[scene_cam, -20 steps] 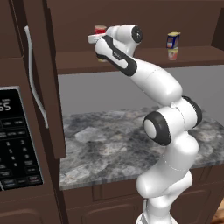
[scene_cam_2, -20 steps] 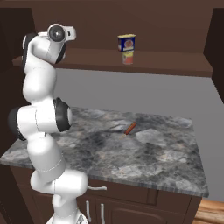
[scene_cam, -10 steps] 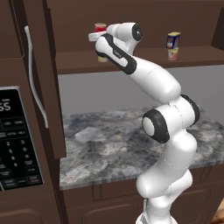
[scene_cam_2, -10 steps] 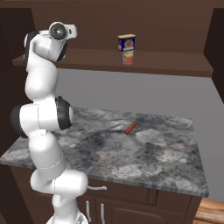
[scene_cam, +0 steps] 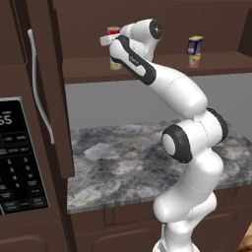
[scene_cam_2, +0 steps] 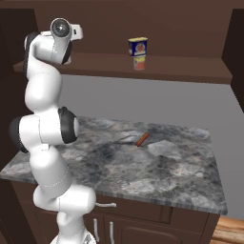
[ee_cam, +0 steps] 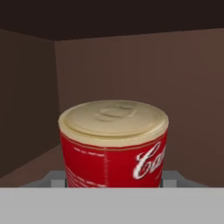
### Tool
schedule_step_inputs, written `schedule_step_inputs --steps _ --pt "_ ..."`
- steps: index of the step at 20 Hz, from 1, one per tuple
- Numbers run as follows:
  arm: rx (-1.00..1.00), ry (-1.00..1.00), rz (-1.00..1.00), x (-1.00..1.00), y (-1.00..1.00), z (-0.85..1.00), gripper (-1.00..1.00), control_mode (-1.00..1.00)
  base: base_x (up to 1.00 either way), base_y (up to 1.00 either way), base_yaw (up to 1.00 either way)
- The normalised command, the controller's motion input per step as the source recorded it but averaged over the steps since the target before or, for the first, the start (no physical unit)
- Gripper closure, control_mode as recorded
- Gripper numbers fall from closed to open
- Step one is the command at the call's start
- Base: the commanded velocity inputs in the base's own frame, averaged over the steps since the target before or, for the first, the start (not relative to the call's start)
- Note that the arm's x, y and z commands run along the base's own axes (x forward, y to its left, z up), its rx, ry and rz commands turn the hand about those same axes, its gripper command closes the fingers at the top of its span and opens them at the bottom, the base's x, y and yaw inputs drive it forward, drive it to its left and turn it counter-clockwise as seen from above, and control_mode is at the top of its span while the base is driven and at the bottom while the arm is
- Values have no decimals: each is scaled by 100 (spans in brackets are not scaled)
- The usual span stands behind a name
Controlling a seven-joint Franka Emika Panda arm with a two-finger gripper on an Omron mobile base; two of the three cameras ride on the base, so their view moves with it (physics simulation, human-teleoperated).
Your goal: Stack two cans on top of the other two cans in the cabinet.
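While the gripper (scene_cam: 109,40) sits up inside the cabinet (scene_cam: 147,19), its jaws are clamped on the red-and-white can (ee_cam: 113,144), which is held just above the cream can (scene_cam: 115,65) on the shelf board (scene_cam_2: 181,69). Fingertips are mostly hidden behind the can in the hand view. Well off to the gripper's right, the blue tin (scene_cam_2: 137,46) sits on the pale-yellow can (scene_cam_2: 138,62). Arm reaches up and left, elbow bent. A small reddish item (scene_cam_2: 141,139), hard to identify, lies on the counter (scene_cam_2: 167,176) far below.

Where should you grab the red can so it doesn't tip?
Around its round sides, coming in level from the open front of the cabinet. The red can stands upright, so two opposite sides give an even hold. The gripper clasps it that way.
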Motion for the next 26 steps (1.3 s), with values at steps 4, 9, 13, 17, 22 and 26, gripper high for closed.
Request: schedule_step_inputs --steps 4,9,13,17,22,26 --pt "0 0 0 -2 -1 -11 100 -100 0 0 0" --pt "0 1 0 0 -2 -21 100 -100 0 0 0" --pt "0 0 0 1 -4 -12 100 -100 0 0 0" --pt "0 0 0 0 -3 -9 100 -100 0 0 0" --pt "0 0 0 3 -3 2 100 -100 0 0 0" --pt "0 0 -2 -4 -3 2 100 -100 0 0 0"
